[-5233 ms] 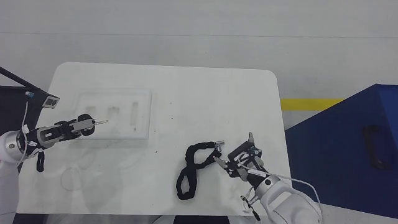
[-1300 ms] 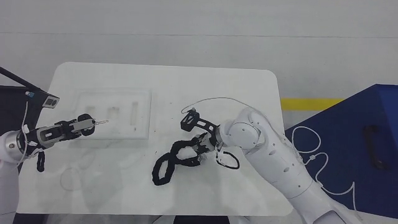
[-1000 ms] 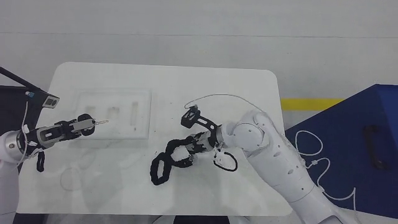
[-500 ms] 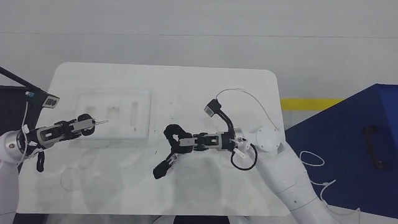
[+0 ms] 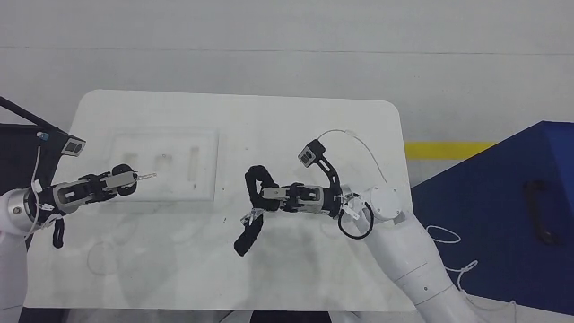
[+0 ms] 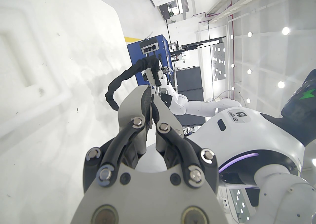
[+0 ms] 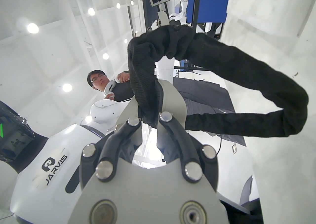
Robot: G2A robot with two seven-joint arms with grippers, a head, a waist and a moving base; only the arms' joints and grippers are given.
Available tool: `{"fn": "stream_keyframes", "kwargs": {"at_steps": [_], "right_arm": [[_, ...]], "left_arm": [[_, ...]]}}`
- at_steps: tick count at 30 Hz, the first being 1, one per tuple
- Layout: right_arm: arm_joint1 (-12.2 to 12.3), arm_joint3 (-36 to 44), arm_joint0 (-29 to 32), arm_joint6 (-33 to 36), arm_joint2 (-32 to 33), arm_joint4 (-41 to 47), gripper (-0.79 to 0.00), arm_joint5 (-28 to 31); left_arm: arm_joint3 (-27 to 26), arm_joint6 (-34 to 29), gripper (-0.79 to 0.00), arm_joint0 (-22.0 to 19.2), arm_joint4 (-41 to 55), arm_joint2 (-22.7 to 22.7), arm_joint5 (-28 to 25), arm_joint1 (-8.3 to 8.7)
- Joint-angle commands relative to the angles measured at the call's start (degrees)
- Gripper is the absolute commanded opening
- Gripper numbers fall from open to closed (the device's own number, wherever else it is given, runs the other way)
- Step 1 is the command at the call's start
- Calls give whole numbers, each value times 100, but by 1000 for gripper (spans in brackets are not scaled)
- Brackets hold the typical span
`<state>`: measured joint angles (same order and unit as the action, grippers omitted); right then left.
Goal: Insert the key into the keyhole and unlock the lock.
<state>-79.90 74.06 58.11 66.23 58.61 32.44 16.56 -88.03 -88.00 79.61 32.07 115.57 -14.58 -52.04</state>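
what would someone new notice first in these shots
The black sleeved chain lock stands out, gripped by the right gripper over the middle of the table, its loose end trailing down. Then the left gripper near the table's left edge, pinching a small key over the white foam tray.

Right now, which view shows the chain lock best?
Top view: the whole chain lock, loop to loose end, in the right gripper. Right wrist view: its black sleeve close up between the jaws. Left wrist view: its black sleeve, far off.

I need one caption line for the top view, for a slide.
Right gripper holds the black chain lock while left gripper holds the key.
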Motion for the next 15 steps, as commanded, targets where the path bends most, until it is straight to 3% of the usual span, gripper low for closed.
{"fn": "stream_keyframes", "kwargs": {"at_steps": [1, 7, 11, 13, 15], "right_arm": [[-41, 203, 94, -434, -81, 0, -785, 423], [-253, 344, 270, -1284, -633, 216, -785, 1648], [-480, -127, 146, -2232, -1030, -80, -785, 2817], [-634, -311, 117, -2721, -1348, 20, -785, 3033], [-750, -634, -40, -3213, -1486, -430, -785, 3339]], "left_arm": [[0, 0, -785, 0, 0, 0, 0, 0], [0, 0, -785, 0, 0, 0, 0, 0], [0, 0, -785, 0, 0, 0, 0, 0], [0, 0, -785, 0, 0, 0, 0, 0], [0, 0, -785, 0, 0, 0, 0, 0]]}}
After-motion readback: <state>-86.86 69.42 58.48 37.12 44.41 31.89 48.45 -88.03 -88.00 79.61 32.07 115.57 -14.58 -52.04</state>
